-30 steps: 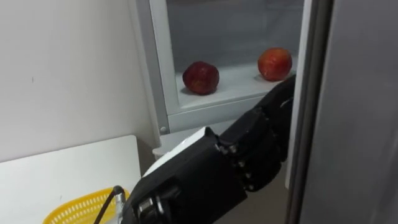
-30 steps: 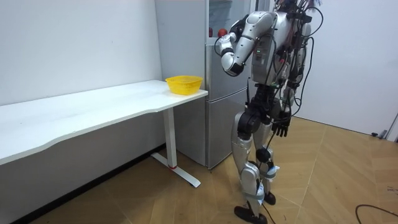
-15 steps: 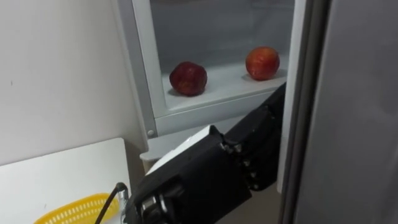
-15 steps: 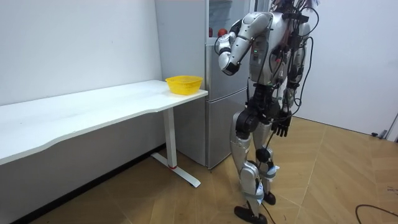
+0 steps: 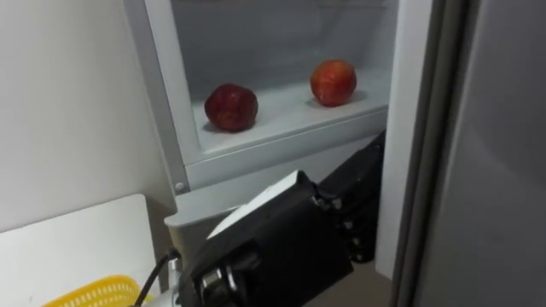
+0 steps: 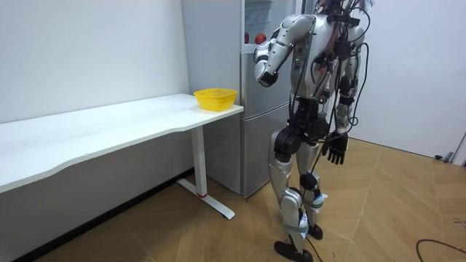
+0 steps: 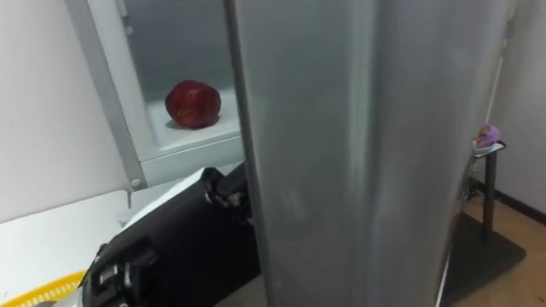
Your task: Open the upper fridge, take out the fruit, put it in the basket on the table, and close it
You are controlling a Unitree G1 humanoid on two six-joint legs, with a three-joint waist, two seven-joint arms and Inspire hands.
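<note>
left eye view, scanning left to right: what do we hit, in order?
yellow basket → dark red apple → lighter red apple → fridge door. Left hand is left out: it sits below the lighter apple and overlaps its span.

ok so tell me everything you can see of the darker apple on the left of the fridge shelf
The darker apple is deep red, round and whole, with a slightly dull skin. It rests on the white fridge shelf, near the left wall, well apart from the lighter apple to its right. Only the shelf touches it. The left hand is lower down, clear of it.
</note>
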